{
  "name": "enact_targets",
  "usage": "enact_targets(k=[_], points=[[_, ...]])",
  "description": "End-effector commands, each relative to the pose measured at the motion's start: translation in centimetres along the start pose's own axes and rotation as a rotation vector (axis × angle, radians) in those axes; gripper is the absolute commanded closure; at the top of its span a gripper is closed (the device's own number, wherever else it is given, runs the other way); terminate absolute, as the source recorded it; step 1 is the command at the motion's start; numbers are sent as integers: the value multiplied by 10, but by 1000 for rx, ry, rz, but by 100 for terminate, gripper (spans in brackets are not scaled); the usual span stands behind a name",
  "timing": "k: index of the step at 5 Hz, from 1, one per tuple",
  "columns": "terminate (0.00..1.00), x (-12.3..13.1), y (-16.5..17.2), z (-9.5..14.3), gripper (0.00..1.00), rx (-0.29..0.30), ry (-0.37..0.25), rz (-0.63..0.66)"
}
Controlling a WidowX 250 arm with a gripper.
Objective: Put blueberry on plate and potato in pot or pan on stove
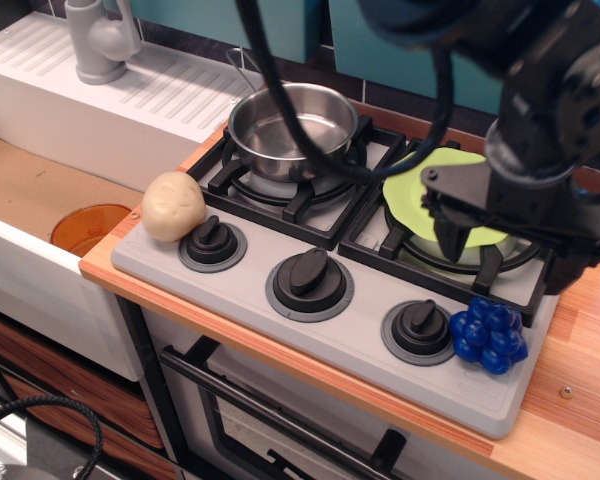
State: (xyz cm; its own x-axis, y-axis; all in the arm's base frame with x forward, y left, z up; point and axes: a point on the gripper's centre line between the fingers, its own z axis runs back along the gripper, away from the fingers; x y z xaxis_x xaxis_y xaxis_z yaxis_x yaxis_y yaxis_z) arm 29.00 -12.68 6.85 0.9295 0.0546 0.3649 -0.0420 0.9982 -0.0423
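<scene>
The blueberry point(491, 335) lies on the front right corner of the grey stove point(365, 345), beside the right knob. My gripper point(505, 258) hangs open just behind and above it, fingers spread over the right burner. Its body hides much of the lime-green plate point(417, 195), which rests on that right burner grate. On the stove's front left corner sits the beige potato point(173, 205). The steel pot point(292, 124) stands empty on the left burner.
An orange translucent disc point(89, 228) lies in the sink basin at left, with a grey faucet point(100, 40) behind it. Three black knobs point(309, 280) line the stove front. Wooden counter point(582, 352) runs along the right edge.
</scene>
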Motion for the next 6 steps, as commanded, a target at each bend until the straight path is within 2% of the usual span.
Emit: enact_targets(k=[1, 6], points=[[0, 2, 9, -6, 0, -11, -65, -9], [0, -31, -17, 8, 0, 16, -66, 46]])
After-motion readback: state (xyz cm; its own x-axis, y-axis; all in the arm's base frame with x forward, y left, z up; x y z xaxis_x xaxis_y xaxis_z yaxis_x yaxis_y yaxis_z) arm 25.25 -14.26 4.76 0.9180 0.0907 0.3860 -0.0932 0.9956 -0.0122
